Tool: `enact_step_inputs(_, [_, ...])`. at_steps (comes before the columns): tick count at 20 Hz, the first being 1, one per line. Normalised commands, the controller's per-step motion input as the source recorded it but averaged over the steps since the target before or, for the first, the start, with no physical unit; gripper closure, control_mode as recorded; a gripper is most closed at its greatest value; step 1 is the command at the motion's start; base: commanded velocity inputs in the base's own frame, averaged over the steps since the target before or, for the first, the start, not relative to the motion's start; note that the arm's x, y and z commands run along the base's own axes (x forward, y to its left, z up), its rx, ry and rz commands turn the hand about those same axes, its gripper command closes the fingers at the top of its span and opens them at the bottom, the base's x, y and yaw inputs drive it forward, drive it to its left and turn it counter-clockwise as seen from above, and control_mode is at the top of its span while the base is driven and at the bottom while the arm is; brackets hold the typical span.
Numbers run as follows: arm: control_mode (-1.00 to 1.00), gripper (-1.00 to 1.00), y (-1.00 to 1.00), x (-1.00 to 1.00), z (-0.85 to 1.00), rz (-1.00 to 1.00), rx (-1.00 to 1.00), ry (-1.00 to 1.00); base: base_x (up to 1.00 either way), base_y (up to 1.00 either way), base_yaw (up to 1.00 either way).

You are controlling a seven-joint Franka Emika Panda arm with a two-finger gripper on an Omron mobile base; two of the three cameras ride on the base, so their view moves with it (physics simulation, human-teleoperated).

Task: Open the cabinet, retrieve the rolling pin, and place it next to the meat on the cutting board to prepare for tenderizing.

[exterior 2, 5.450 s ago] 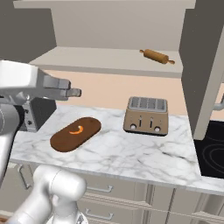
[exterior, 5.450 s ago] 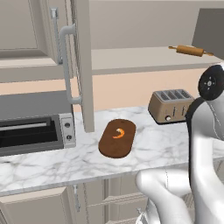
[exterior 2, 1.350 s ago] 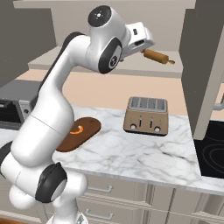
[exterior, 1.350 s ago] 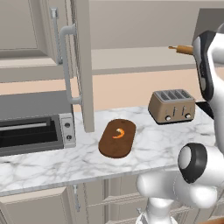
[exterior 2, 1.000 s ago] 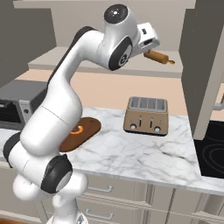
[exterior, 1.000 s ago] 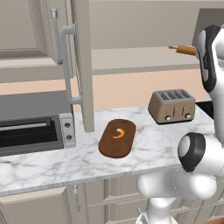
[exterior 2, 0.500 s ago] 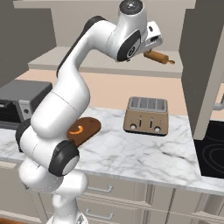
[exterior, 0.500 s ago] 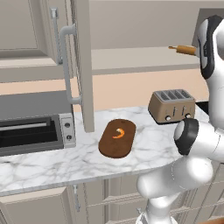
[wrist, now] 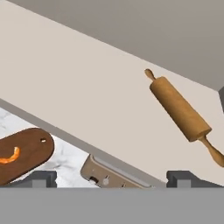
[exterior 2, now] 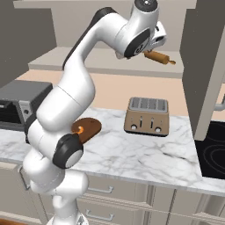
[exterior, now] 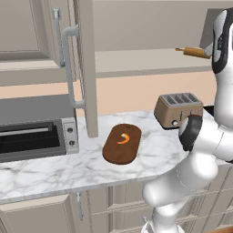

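Arm up at the open cabinet [exterior: 86, 68], nothing held yet.
Rolling pin [wrist: 180, 109] lies on the shelf; gripper [wrist: 111, 177] spread wide, empty. Looks stiff, light, prone to rolling: grab mid-barrel.

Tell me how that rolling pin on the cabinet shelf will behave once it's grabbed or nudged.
The rolling pin looks like stiff solid wood, so it probably won't bend. Its round barrel lies flat on the shelf, so a nudge would likely roll it. Its smooth curve could slip between the fingers.
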Motion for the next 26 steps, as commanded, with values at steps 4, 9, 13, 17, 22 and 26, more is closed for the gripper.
enact_step_inputs(4, [-1.00, -1.00, -0.02, 0.02, 0.00, 0.09, 0.09, 0.00, 0.00, 0.00, 0.00])
enact_step_inputs(9, [-1.00, -1.00, 0.00, 0.16, 0.00, 0.07, 0.03, 0.01, 0.00, 0.00, 0.00])
enact_step_inputs(13, [-1.00, -1.00, 0.00, 0.27, -0.05, 0.06, 0.00, 0.05, 0.00, 0.00, 0.00])
enact_step_inputs(17, [-1.00, -1.00, 0.00, 0.03, -0.19, 0.08, -0.02, 0.00, 0.00, 0.00, 0.00])
enact_step_inputs(22, [-1.00, -1.00, 0.00, 0.00, -0.28, 0.07, 0.00, -0.02, 0.00, 0.00, 0.00])
enact_step_inputs(26, [-1.00, -1.00, 0.00, 0.00, -0.14, 0.05, 0.00, -0.01, 0.00, 0.00, 0.00])
